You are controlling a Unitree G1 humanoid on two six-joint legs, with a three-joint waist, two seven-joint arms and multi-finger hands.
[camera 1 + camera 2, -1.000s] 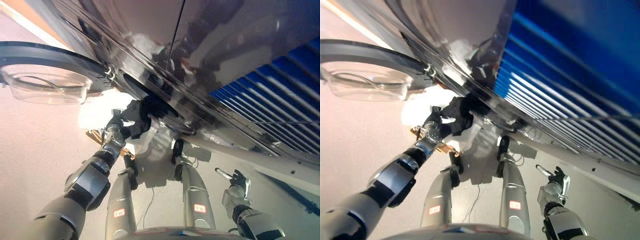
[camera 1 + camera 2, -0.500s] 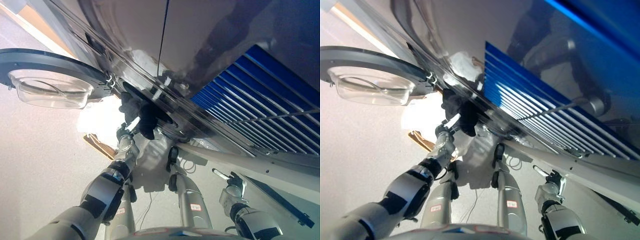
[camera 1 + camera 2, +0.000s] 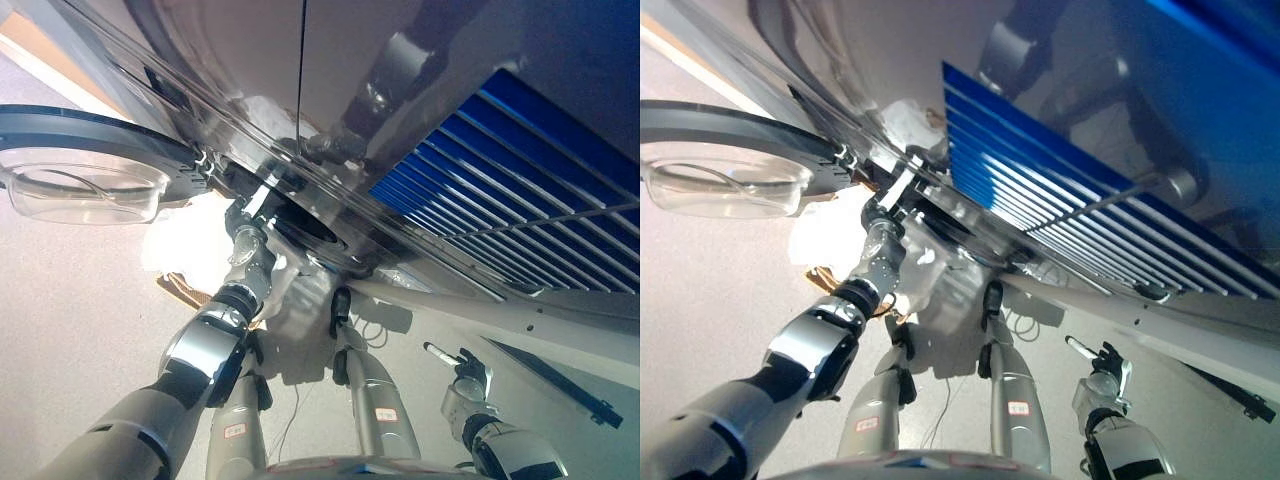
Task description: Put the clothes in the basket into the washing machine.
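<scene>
1. The washing machine door (image 3: pixel 85 175), at 9 o'clock, is seen swung fully open.
2. The basket (image 3: pixel 185 290), holding white clothes (image 3: pixel 185 235), is located on the floor at 8 o'clock of the drum opening (image 3: pixel 300 225); a portion of the load is judged left to be transferred.
3. The left hand (image 3: pixel 243 215) is extended to the drum opening; its fingers are hidden, so grasp or release cannot be told.
4. The right hand (image 3: pixel 468 368), at 5 o'clock, is held idle with relaxed fingers, grasping nothing.
</scene>
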